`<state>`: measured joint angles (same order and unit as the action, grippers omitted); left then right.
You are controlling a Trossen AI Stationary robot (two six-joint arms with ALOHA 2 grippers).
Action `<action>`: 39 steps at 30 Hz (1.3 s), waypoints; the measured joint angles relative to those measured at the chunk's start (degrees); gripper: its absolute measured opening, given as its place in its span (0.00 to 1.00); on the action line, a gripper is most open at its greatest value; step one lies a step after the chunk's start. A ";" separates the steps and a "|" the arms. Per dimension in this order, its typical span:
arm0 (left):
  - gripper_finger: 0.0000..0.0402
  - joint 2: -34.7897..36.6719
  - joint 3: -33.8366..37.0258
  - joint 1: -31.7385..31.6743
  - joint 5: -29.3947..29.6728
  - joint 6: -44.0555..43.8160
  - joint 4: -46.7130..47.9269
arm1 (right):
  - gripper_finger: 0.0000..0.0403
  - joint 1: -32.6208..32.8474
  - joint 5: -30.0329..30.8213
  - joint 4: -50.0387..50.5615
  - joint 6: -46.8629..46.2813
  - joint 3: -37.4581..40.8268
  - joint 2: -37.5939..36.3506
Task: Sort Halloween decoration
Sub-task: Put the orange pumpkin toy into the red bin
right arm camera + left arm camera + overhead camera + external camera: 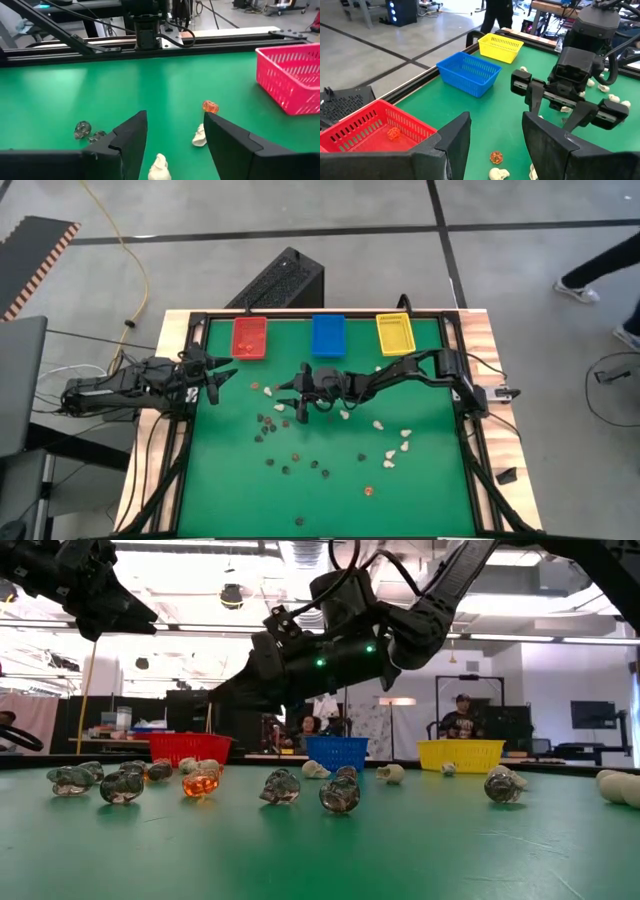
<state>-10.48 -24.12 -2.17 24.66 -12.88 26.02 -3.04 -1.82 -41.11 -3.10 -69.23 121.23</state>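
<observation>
Across the near half of the green desk [430,480] lie the Halloween trinkets [318,450], scattered loose: dark ones mostly toward the left and middle, cream-white ones [398,448] toward the right, a few orange-brown ones among them; they are too small and too many for a sure count. No writing or brand can be read on anything. Above the middle of the desk hangs the right end effector [290,398], its fingers spread with nothing between them; past them its wrist camera sees one orange piece [210,106], two cream pieces and two dark ones on the mat. Off to the left side, near the red bin [250,337], the left end effector [218,383] waits with fingers parted and empty. Along the far edge stand three bins in a row: red, blue [328,334] and yellow [395,333]. One orange trinket [393,133] lies inside the red bin. Beyond the desk, people show in the room
</observation>
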 joint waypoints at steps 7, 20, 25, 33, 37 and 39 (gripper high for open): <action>0.42 0.00 0.00 0.00 0.01 0.00 0.00 | 0.57 -0.08 0.06 -0.10 0.14 0.00 0.00; 0.42 0.00 0.01 0.00 0.01 0.02 0.00 | 0.57 -0.23 1.96 -1.13 0.16 0.00 -0.02; 0.42 0.00 0.00 -0.01 0.01 0.02 0.00 | 0.57 -0.23 1.97 -1.44 0.14 0.00 -0.04; 0.42 0.00 0.02 -0.02 0.09 0.02 0.00 | 0.57 -0.24 2.02 -2.05 -0.73 0.00 -0.04; 0.42 -0.02 0.00 0.00 0.14 0.02 0.00 | 0.57 -0.49 2.08 -1.98 -1.40 0.00 -0.04; 0.42 0.00 0.01 -0.02 0.18 0.07 0.00 | 0.57 -0.50 2.17 -1.92 -1.37 0.00 -0.04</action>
<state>-10.48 -24.11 -2.20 24.84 -12.81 26.02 -3.53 0.35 -43.03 -4.47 -69.23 121.19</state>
